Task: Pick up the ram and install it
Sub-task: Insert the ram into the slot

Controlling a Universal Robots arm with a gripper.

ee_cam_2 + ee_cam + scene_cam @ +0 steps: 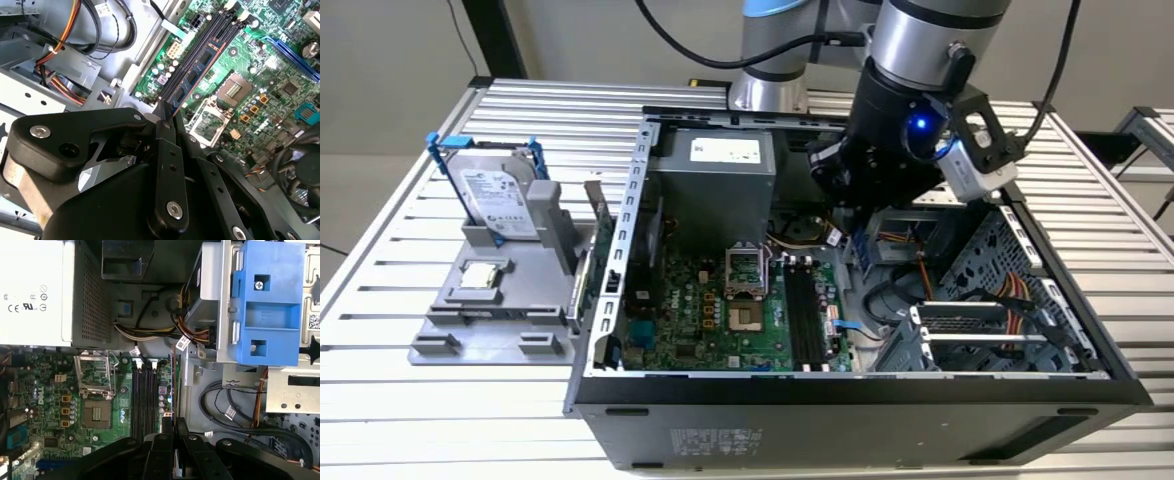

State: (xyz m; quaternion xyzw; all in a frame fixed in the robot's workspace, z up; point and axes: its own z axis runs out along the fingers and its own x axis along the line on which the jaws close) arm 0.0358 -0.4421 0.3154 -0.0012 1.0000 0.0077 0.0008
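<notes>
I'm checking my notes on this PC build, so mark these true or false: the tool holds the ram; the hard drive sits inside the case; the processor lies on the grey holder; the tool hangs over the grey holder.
1. The tool is shut on the ram: true.
2. The hard drive sits inside the case: false; it stands on the grey holder outside it.
3. The processor lies on the grey holder: true.
4. The tool hangs over the grey holder: false; it is over the motherboard, inside the case.
</notes>
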